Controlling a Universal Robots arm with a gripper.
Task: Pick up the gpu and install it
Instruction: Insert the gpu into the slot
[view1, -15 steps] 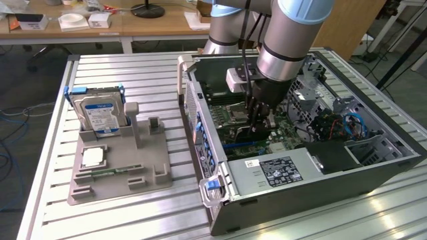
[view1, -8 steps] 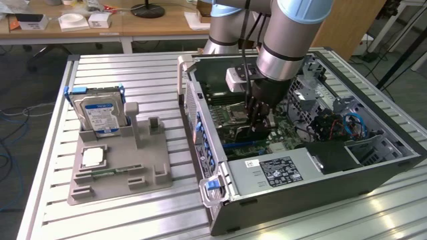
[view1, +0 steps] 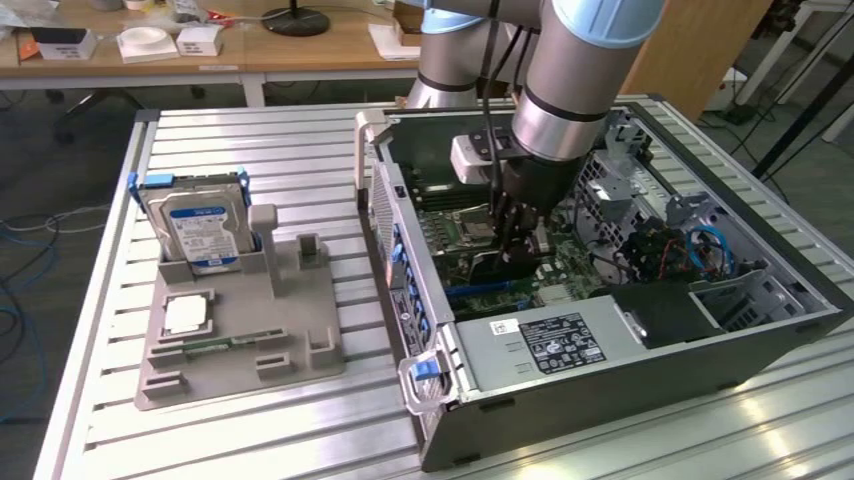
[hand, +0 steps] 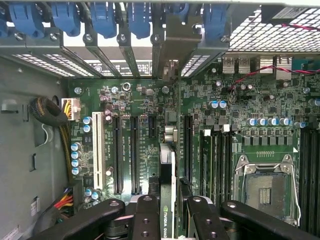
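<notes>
Wrist view puts the gripper (hand: 170, 220) with its jaws partway closed, pinching the gpu (hand: 166, 170) edge-on over the motherboard (hand: 235, 107) slots inside the open computer case (view1: 601, 400); if the card sits slightly off its slot, pressing could bend it or scrape neighbouring parts.

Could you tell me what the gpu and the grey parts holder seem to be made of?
The gpu: thin circuit board seen edge-on, likely laminate; its bracket looks like dull bare metal. The parts holder: matte grey without shine, probably plastic.
</notes>
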